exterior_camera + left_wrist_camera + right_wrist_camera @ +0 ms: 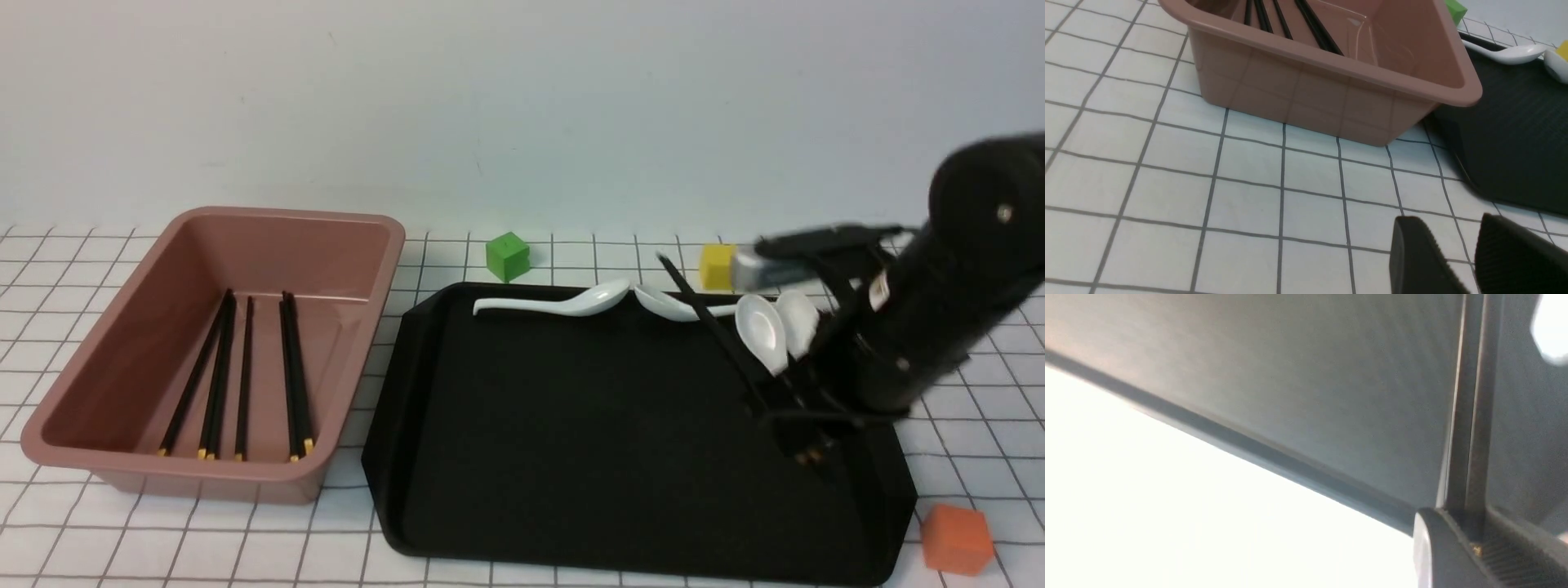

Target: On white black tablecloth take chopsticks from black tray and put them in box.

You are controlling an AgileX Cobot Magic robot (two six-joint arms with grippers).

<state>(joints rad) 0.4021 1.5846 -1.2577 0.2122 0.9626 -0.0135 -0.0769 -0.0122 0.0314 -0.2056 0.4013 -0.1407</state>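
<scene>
My right gripper [804,429] is shut on a pair of black chopsticks [710,322] near their gold-banded thick end, over the right side of the black tray [571,425]. The thin ends point to the far left, above the spoons. In the right wrist view the chopsticks [1466,416] run out from between the fingers [1437,547]. The pinkish-brown box [106,359] stands left of the tray on the grid tablecloth [65,555] and holds several chopsticks [245,376]. My left gripper [1453,249] is open and empty over the cloth near the box [1331,94]; it is out of the front view.
Several white spoons [563,302] lie along the tray's far edge. A green cube [507,256] and a yellow cube [717,265] sit behind the tray; an orange cube [957,539] sits at its near right corner.
</scene>
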